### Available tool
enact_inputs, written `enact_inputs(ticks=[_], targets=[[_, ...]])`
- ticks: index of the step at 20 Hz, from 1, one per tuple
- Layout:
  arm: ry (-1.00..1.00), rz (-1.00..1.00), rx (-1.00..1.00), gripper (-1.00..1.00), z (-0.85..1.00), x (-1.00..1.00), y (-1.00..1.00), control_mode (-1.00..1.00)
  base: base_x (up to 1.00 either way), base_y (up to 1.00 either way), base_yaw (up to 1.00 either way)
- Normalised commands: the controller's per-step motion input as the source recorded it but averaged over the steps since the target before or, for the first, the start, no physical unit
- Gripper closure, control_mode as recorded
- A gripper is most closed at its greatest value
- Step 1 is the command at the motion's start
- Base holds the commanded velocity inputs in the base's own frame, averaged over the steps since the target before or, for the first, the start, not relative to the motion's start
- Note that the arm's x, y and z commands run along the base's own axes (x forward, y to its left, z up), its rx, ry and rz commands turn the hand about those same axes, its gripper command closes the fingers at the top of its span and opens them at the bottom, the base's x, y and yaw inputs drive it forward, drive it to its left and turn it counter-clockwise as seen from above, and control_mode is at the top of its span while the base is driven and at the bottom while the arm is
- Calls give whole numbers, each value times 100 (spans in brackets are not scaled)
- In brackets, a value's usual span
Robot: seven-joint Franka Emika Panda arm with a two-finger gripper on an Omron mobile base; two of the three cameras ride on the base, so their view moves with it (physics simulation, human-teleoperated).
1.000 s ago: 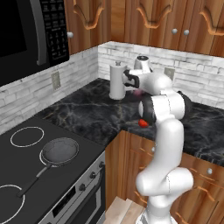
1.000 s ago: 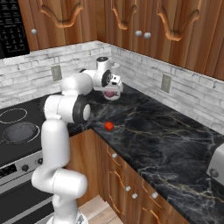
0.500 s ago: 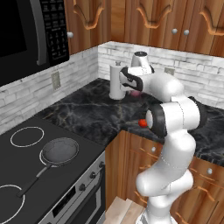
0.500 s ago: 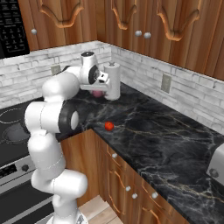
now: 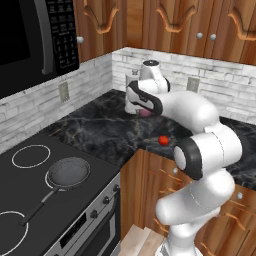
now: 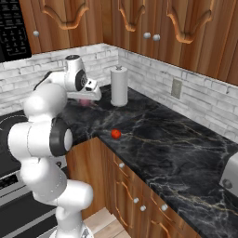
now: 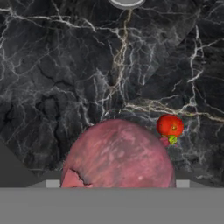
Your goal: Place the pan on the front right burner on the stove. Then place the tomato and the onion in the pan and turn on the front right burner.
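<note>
Gripper closed around onion above worktop, tomato nearby; pan already on stove; best to carry onion to pan, lower, then release gently.

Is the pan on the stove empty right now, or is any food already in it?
Empty. The pan shows only its bare dark base; the tomato lies on the counter, and the onion is held in the gripper.
</note>
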Motion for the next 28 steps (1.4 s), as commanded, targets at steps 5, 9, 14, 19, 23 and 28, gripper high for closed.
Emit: enact_inputs(ticks=[5,9,14,19,23,28], targets=[[10,0,3,100,16,-44,73,-100,0,0,0],[11,2,3,100,1,-32,73,-100,0,0,0],[10,6,0,100,0,-22,81,-100,0,0,0],[9,7,0,100,-2,-24,76,-100,0,0,0],[4,7,0,100,-20,-37,69,-100,0,0,0],[3,9,0,100,-37,-43,63,-100,0,0,0]])
